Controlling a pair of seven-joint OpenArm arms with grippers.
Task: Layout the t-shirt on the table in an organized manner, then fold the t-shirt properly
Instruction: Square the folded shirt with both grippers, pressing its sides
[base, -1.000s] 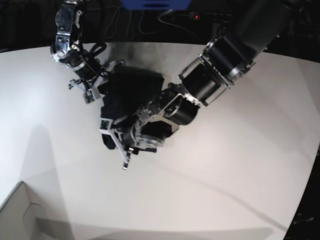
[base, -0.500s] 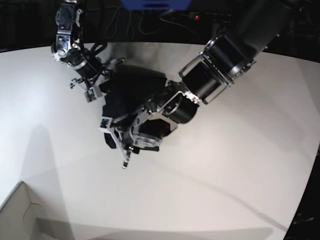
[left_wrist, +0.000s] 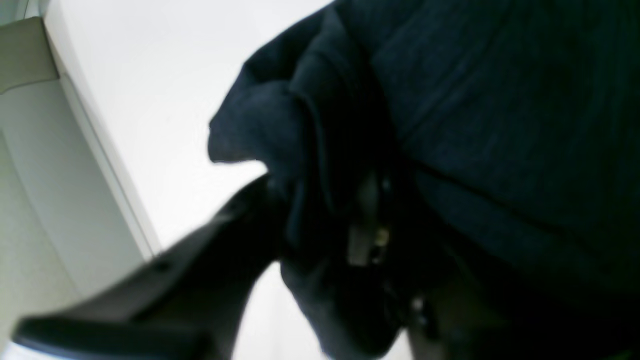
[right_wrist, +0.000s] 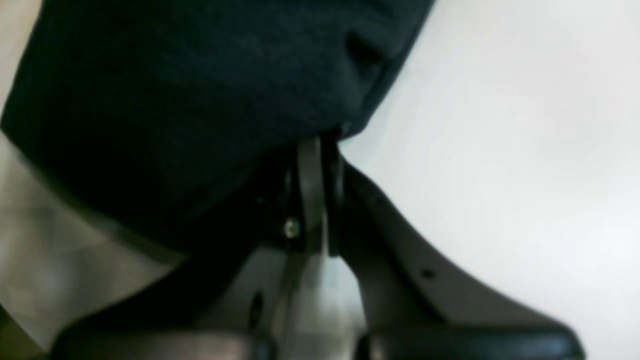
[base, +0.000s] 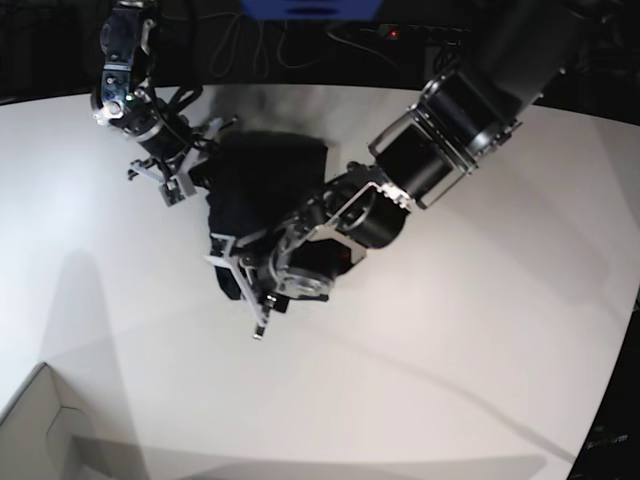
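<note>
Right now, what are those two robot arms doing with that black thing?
They are working on a black t-shirt that sits bunched up on the white table. The right gripper is pinched shut on one edge of the cloth. The left gripper is at the opposite edge, with fabric between its fingers. The shirt isn't spread flat yet, so folding hasn't begun.

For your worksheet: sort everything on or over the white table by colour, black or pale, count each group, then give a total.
Black: 3, the t-shirt, the left pincer, the right pincer
Pale: 1, the cardboard box at the corner
Total: 4
</note>
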